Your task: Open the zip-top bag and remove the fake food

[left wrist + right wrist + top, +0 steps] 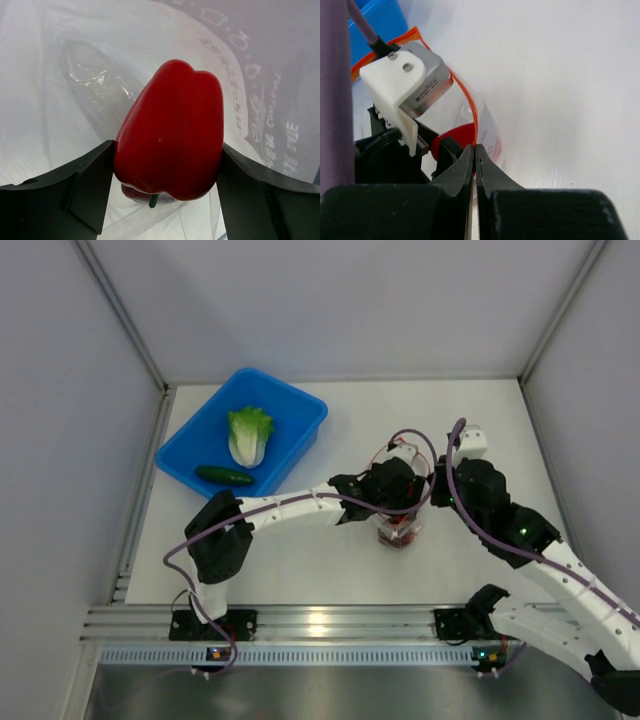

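The clear zip-top bag [402, 532] stands mouth-up at the table's middle, between both arms. My left gripper [166, 150] reaches down into it, and its two dark fingers [92, 185] press on either side of a red pepper [172, 130]. Under the pepper shows a darker red piece [131, 193] on the bag's bottom. My right gripper [475, 148] is shut on the bag's edge at the orange-red zipper strip [470, 100] and holds the mouth up. The pepper [456, 138] shows through the plastic there. A lettuce head [249, 436] and a dark green cucumber [224, 476] lie in the blue bin [300, 406].
The blue bin sits at the back left of the white table [480, 430]. White walls close in the back and both sides. An aluminium rail [330, 625] runs along the near edge by the arm bases. The left arm's wrist camera block [415, 85] is close to my right fingers.
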You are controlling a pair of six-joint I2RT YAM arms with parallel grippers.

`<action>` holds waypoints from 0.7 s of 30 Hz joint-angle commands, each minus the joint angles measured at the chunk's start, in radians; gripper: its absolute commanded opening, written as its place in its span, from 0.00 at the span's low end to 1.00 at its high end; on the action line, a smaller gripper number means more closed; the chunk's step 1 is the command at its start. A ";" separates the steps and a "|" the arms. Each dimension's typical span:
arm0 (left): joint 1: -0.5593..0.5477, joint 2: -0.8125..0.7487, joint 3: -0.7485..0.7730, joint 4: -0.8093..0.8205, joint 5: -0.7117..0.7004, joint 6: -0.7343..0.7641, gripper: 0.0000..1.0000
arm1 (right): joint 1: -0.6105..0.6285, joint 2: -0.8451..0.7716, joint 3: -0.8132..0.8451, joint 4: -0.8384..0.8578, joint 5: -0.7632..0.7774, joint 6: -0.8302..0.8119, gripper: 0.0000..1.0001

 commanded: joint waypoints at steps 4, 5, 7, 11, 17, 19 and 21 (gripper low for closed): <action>-0.022 -0.092 -0.047 0.042 0.072 0.054 0.00 | -0.025 0.100 0.106 -0.013 0.076 -0.073 0.00; -0.025 -0.102 -0.052 0.043 0.067 0.054 0.00 | -0.028 0.113 0.118 -0.021 0.076 -0.082 0.00; -0.025 -0.131 -0.069 0.043 0.044 0.054 0.00 | -0.028 0.137 0.121 -0.028 0.067 -0.091 0.00; -0.025 -0.168 -0.079 0.042 -0.008 0.065 0.00 | -0.028 0.131 0.058 0.019 -0.063 -0.117 0.00; -0.025 -0.159 -0.044 0.040 -0.021 0.077 0.00 | -0.028 0.124 0.000 0.076 -0.195 -0.117 0.00; -0.025 -0.154 -0.036 0.040 -0.033 0.077 0.00 | -0.028 0.116 0.000 0.080 -0.204 -0.119 0.00; -0.025 -0.154 -0.020 0.038 -0.060 0.083 0.00 | -0.027 0.113 0.003 0.077 -0.217 -0.120 0.00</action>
